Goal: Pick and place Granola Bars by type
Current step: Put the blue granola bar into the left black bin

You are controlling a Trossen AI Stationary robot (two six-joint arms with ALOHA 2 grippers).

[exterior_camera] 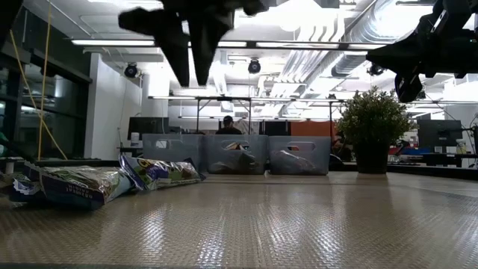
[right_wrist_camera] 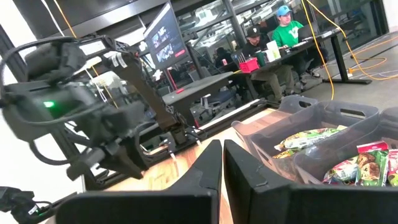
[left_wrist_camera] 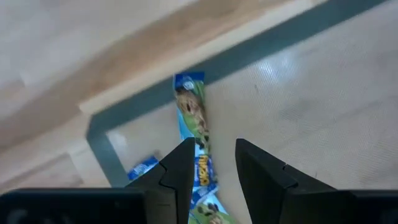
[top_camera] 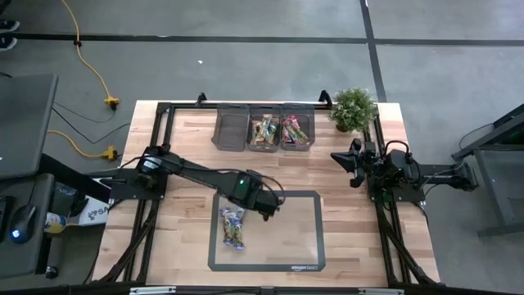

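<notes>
blue granola bars (top_camera: pixel 232 227) at mat (top_camera: pixel 303 265) edge, left claw (top_camera: pixel 268 211) above, partly spread

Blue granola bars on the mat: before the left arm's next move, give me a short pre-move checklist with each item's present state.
1. Left end effector above the mat, beside the blue granola bars: ok.
2. Its fingers parted with a bar seen between them, nothing gripped: ok.
3. Bars lie overlapping in a small pile, so a clean single pick: cannot tell.
4. Left bin holds no bars and looks free to receive: ok.
5. Middle bin and right bin already hold other wrapper types: ok.
6. Right end effector shut, parked near the plant, out of the path: ok.
</notes>
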